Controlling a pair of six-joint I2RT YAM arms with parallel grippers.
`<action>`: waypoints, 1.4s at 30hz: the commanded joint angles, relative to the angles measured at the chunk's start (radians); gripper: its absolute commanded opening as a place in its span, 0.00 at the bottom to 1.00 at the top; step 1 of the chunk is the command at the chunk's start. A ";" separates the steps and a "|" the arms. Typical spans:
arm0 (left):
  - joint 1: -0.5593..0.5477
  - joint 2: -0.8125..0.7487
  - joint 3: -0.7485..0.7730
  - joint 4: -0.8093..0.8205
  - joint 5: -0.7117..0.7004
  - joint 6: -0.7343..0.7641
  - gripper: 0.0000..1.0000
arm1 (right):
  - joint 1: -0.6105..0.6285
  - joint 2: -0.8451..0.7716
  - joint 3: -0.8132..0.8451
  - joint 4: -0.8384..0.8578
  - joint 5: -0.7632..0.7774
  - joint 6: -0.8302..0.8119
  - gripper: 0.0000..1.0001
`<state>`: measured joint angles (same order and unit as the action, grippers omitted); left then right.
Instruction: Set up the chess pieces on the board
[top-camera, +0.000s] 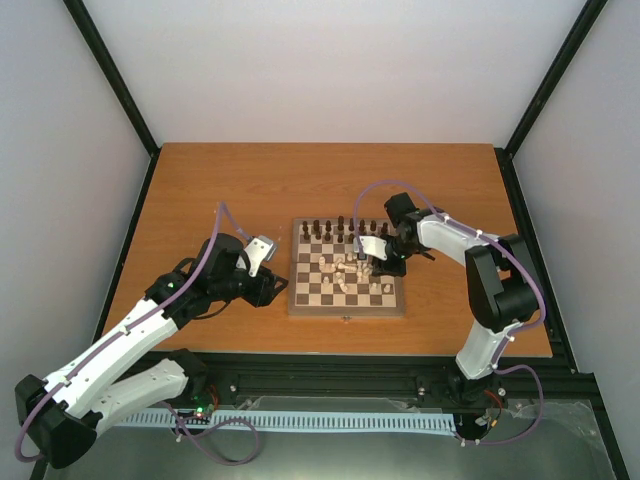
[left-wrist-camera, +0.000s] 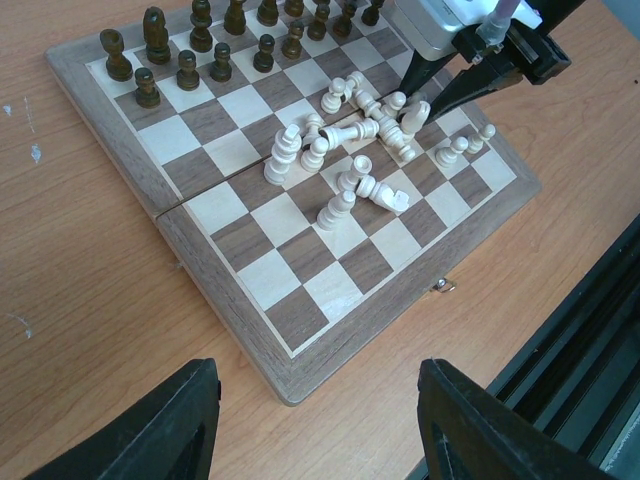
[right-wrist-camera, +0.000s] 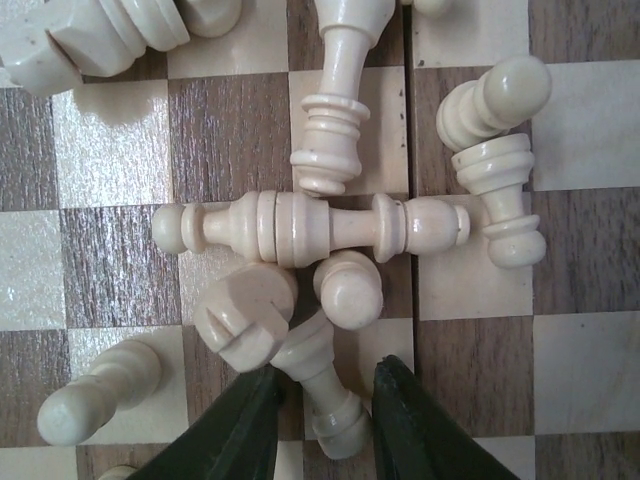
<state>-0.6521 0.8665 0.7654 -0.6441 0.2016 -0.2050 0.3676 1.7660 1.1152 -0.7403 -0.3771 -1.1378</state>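
Observation:
The board (top-camera: 300, 300) lies mid-table; it also shows in the left wrist view (left-wrist-camera: 290, 375). Dark brown pieces (top-camera: 345, 228) stand upright in the two far rows (left-wrist-camera: 190, 60). Cream pieces (top-camera: 350, 270) lie tumbled in a heap at mid-board (left-wrist-camera: 350, 140). My right gripper (top-camera: 372, 255) is low over the heap. In the right wrist view its jaws (right-wrist-camera: 325, 372) stand slightly apart on either side of one lying cream piece (right-wrist-camera: 335, 405), next to another cream piece (right-wrist-camera: 245, 315) and a pawn (right-wrist-camera: 348, 290). My left gripper (left-wrist-camera: 315, 420) is partly open and empty, above the board's near left corner.
A long cream piece (right-wrist-camera: 300, 228) lies crosswise just beyond my right fingers. A small metal latch (left-wrist-camera: 443, 286) sticks out of the board's near edge. The black frame rail (left-wrist-camera: 600, 300) runs along the table's near side. White walls surround the orange-brown table (top-camera: 220, 190).

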 joint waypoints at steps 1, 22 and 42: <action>-0.007 0.000 0.006 0.009 -0.007 0.018 0.57 | -0.008 -0.009 -0.039 0.004 0.045 -0.010 0.25; -0.008 -0.026 0.004 0.015 0.015 0.018 0.57 | -0.012 -0.137 -0.012 -0.114 0.134 0.041 0.09; -0.007 -0.045 0.004 0.014 0.020 0.017 0.57 | 0.342 -0.359 -0.163 -0.250 0.747 0.114 0.10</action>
<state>-0.6521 0.8356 0.7643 -0.6437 0.2111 -0.2050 0.6704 1.4189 1.0168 -0.9432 0.1696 -1.0451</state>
